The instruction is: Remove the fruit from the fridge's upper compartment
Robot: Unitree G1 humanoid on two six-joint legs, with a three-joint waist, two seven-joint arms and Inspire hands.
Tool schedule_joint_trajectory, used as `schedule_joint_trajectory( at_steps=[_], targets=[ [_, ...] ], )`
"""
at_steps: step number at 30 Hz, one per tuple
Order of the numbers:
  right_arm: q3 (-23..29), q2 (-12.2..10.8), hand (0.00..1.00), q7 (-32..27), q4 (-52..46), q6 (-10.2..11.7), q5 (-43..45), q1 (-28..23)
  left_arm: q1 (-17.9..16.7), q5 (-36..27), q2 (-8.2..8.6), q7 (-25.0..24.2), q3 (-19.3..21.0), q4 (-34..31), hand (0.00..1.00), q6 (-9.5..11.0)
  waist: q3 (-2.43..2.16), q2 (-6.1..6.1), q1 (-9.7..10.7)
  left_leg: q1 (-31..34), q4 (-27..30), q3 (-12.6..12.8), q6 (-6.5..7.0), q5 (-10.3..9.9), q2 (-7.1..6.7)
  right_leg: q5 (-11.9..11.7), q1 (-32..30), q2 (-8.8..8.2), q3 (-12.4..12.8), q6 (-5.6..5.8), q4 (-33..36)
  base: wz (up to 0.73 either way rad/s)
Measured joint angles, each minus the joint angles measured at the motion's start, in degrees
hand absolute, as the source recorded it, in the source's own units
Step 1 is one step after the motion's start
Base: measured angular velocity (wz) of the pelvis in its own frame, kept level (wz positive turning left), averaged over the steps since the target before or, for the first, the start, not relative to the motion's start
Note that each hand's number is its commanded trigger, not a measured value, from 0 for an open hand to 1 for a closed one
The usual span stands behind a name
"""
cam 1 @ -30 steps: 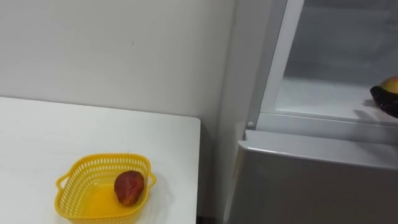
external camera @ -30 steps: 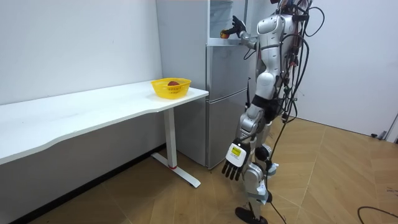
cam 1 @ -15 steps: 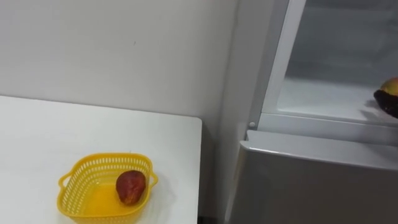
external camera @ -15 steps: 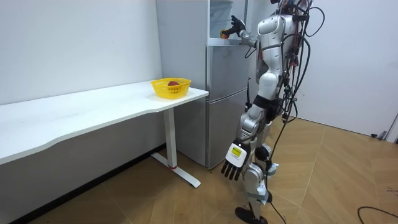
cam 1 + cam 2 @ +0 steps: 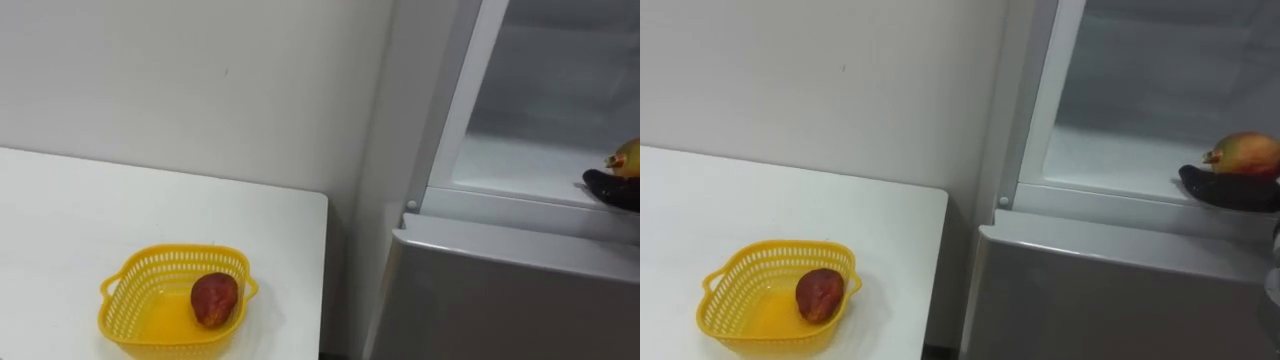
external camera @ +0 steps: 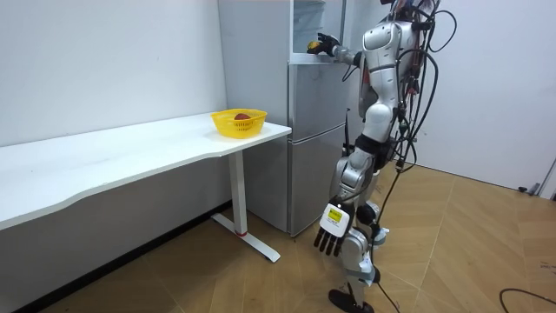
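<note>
A tall grey fridge (image 5: 1120,290) stands with its upper compartment (image 5: 1110,150) open, showing a pale, lit interior and a white shelf floor. At the front edge of that compartment, on the fridge's right-hand side, a yellow-and-red fruit (image 5: 1245,153) sits just inside the opening. The robot's dark right hand (image 5: 1230,190) lies directly below and in front of the fruit, touching it, with its fingers stretched out toward the fridge's left side. Whether the fingers close on the fruit cannot be told.

To the left of the fridge, close against its side, is a white counter (image 5: 80,220) set along a plain white wall (image 5: 200,90). A yellow slotted basket (image 5: 175,252) rests on the counter near the corner closest to the fridge. A dark red fruit (image 5: 213,300) lies inside the basket, on the side nearer the fridge.

In the room view the robot stands upright on a wooden floor (image 6: 469,252), directly in front of the fridge, right arm raised to the upper compartment. Its left hand (image 6: 333,235) hangs low beside its leg, away from the fridge, fingers loose and holding nothing.
</note>
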State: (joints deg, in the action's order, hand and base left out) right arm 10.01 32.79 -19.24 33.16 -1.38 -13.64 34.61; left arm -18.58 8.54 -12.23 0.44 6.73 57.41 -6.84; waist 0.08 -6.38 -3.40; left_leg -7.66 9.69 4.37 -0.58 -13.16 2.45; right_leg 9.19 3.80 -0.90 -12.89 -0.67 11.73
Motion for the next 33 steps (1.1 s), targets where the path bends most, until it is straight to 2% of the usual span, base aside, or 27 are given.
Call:
schedule_joint_trajectory(
  at_steps=[3,9,16,17,18,19,22,33],
  targets=[
    [-0.47,0.74,0.0,0.86,0.16,0.01,-0.04,0.26,0.03,0.05,-0.19,-0.05,0.0,-0.1,0.0,-0.33,-0.17,0.37,0.02,0.0,0.01,-0.04,0.0,0.0,0.02,0.0,0.0,0.02,-0.06,0.0,0.04,0.0],
    [-1.36,0.9,0.0,1.97,0.62,0.01,-0.03,0.34,0.02,0.06,-0.32,-0.07,-0.05,-0.1,0.0,-0.37,-0.2,0.28,-0.03,-0.01,0.09,-0.01,0.0,0.0,0.0,0.0,0.0,0.0,-0.04,0.0,0.05,0.0],
    [-2.63,2.53,0.0,4.18,3.14,0.03,-1.81,1.51,0.08,-0.01,-0.4,-0.31,0.02,-0.14,0.0,-0.37,-0.2,0.28,-0.1,0.08,0.1,-0.16,-0.01,0.0,-0.02,0.0,-0.01,0.01,0.01,0.0,0.0,0.0],
    [-2.71,2.85,0.42,4.54,3.89,0.07,-2.1,1.87,0.08,0.04,-0.4,-0.7,0.13,-0.15,0.0,-0.37,-0.21,0.27,-0.18,0.09,0.13,-0.19,-0.01,0.0,-0.03,0.0,0.0,0.0,-0.01,0.0,0.0,0.0],
    [-2.9,3.02,0.6,4.79,4.64,0.07,-2.34,2.39,0.05,0.05,-0.39,-0.87,0.14,-0.15,0.0,-0.39,-0.21,0.27,-0.16,0.09,0.16,-0.18,-0.01,0.0,-0.04,0.0,0.01,-0.01,-0.01,0.0,0.02,0.0],
    [-3.2,3.37,1.0,5.32,5.99,0.05,-2.67,3.3,0.05,0.06,-0.4,-1.08,0.14,-0.15,0.0,-0.43,-0.24,0.23,-0.16,0.11,0.18,-0.19,-0.01,0.0,-0.04,-0.01,0.01,-0.01,-0.01,-0.02,0.02,0.0],
    [-3.41,3.74,1.0,6.35,8.54,0.01,-3.9,4.89,0.03,0.06,-0.43,-1.1,0.17,-0.16,0.0,-0.84,-0.34,0.1,-0.07,0.31,0.54,-0.68,-0.01,-0.01,-0.06,-0.02,0.06,0.0,-0.07,-0.04,0.02,0.03],
    [-4.28,5.45,1.0,11.28,9.6,-0.21,-4.04,4.88,0.04,0.03,-0.48,-1.12,0.17,-0.16,0.0,-1.73,-0.4,0.19,-0.11,0.18,0.72,-0.66,-0.01,-0.02,-0.06,-0.06,0.27,0.02,-0.05,-0.1,0.04,0.01]
  ],
)
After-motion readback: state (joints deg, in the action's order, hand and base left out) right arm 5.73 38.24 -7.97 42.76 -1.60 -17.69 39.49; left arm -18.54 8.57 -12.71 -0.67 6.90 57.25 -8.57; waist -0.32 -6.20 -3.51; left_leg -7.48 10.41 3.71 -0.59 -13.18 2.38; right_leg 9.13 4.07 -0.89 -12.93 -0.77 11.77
